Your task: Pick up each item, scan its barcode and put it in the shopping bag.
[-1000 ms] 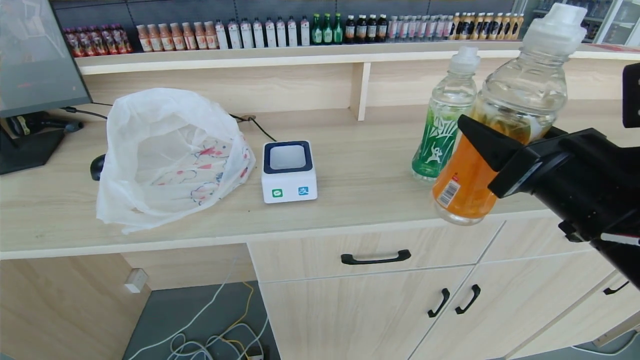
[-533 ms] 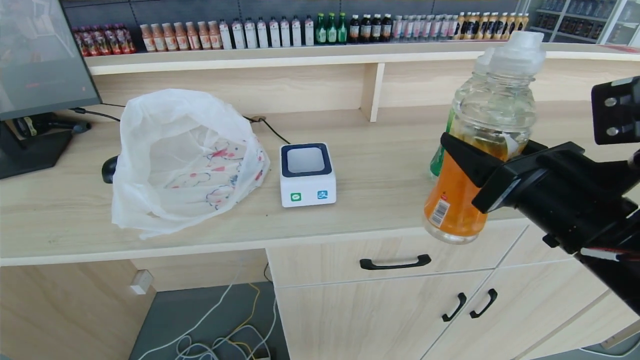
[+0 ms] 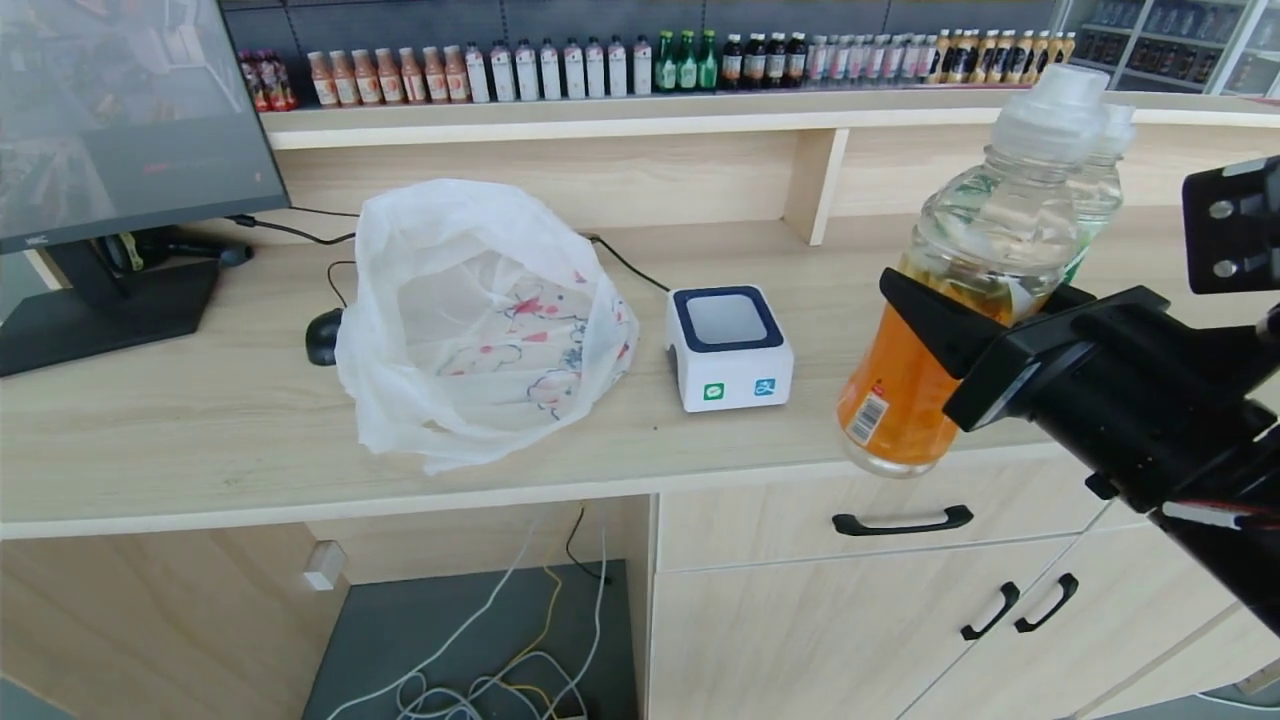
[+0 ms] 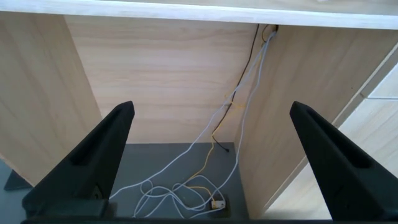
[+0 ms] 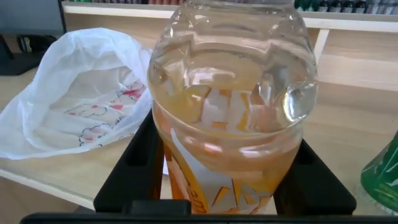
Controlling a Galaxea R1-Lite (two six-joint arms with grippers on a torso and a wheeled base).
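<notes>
Orange drink fills the lower part of the clear bottle (image 3: 905, 385) clamped in the right gripper (image 3: 975, 300), whose black fingers press on its middle from both sides. The bottle hangs tilted in the air over the front edge of the wooden counter (image 3: 200, 420), to the right of the white scanner (image 3: 728, 345) and apart from it. The shopping bag (image 3: 480, 310) stands open on the counter beyond the scanner's other side.

From the head, the gripper's far finger is hidden behind the bottle, and a second bottle (image 3: 1100, 185) with a green label is mostly covered by the held one. The barcode (image 3: 866, 418) near the bottle's base faces the head camera; the right wrist view looks past the bottle's shoulder (image 5: 230, 106) to the bag (image 5: 74, 106) and a green sliver of the other bottle (image 5: 382, 180).

The left gripper (image 4: 211, 162) is spread wide with nothing between its fingers, down in front of the counter's open recess, above loose cables (image 4: 186, 186) on the floor
</notes>
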